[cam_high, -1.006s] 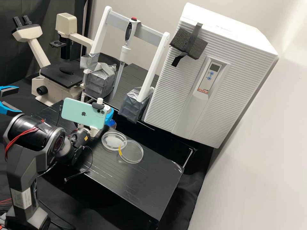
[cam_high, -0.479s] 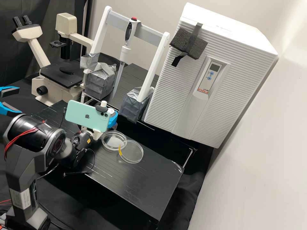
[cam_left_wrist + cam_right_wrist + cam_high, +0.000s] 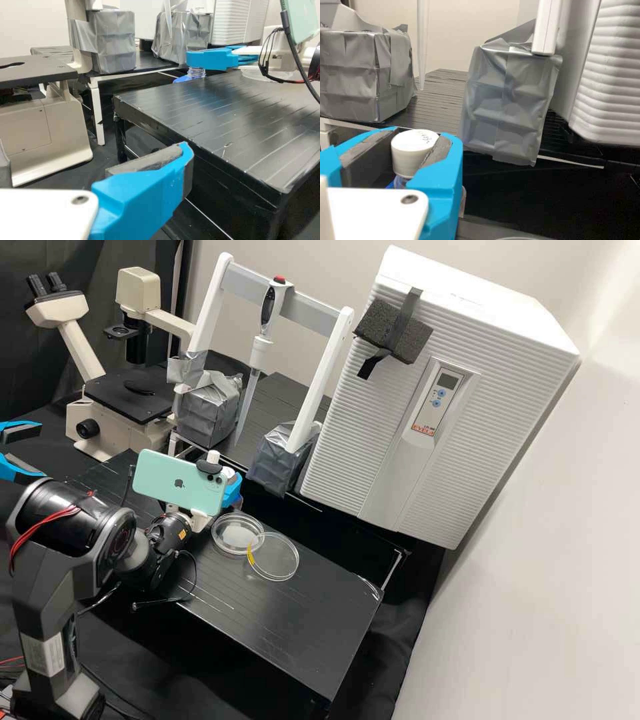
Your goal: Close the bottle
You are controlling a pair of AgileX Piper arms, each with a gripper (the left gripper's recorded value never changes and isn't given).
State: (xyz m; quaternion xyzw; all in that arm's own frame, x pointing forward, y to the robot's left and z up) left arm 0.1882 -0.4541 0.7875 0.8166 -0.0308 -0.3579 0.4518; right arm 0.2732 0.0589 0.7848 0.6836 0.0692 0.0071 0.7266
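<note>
A small clear bottle with a white cap [image 3: 414,146] stands on the black bench [image 3: 300,620], near the middle of its far edge. My right gripper [image 3: 409,143] is shut on the cap, which sits between the grey pads. In the left wrist view the same blue gripper [image 3: 212,58] is over the bottle [image 3: 196,73]. In the high view the right gripper [image 3: 230,488] sits behind its mint green wrist phone [image 3: 177,481]. My left gripper [image 3: 37,450] hangs open off the bench's left side, one blue finger [image 3: 150,187] near the camera, nothing between its fingers.
Two clear petri dishes [image 3: 237,532] [image 3: 273,556] lie on the bench just right of the right gripper. A pipette [image 3: 257,360] hangs from a white stand with taped grey feet [image 3: 280,457]. A microscope [image 3: 113,393] stands at the back left, a large white cabinet [image 3: 433,393] at the right.
The right wrist shifted slightly toward the dishes, then eased back a little, still on the cap. The left gripper stayed where it was.
</note>
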